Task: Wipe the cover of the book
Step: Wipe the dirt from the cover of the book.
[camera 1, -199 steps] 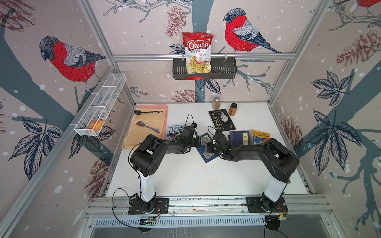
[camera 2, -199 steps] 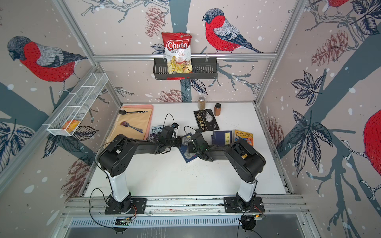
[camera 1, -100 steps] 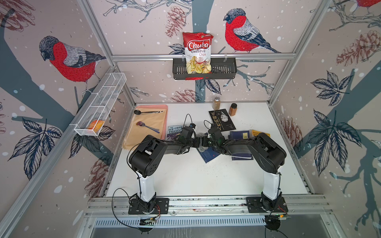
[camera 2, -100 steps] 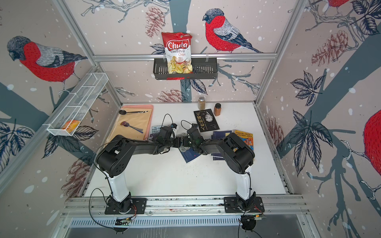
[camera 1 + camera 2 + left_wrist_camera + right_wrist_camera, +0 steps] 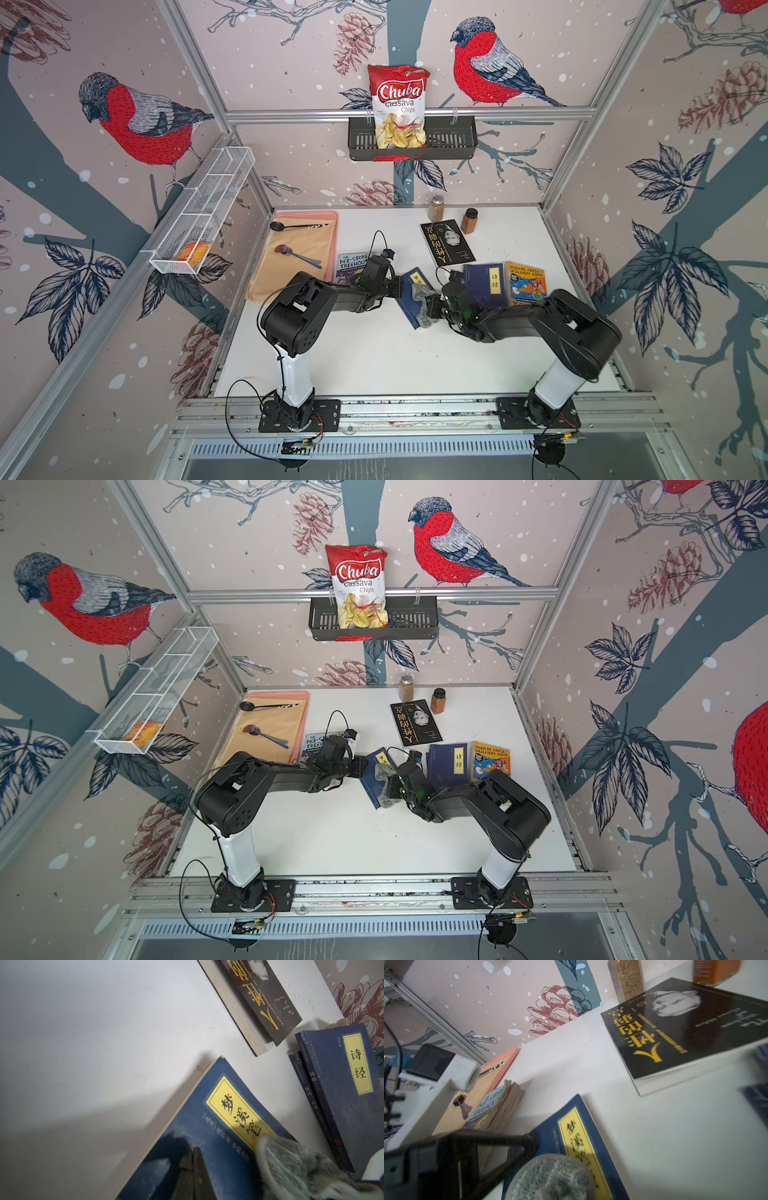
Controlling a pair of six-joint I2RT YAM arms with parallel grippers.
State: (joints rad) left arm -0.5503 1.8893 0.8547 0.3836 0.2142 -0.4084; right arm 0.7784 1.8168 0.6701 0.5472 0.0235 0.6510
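Blue book with yellow title label, flat on white tabletop, centre of frame in both top views. Left end effector clenched empty, tips on book's left edge. Right end effector clamped on grey cloth, cloth pressed onto cover.

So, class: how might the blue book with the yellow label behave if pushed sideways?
The blue book seems a thin paperback with a bowed cover, so it probably flexes if lifted by a corner. Flat on the smooth table, it would likely slide or swivel under the grey cloth; the shut left gripper pressing it should steady it.
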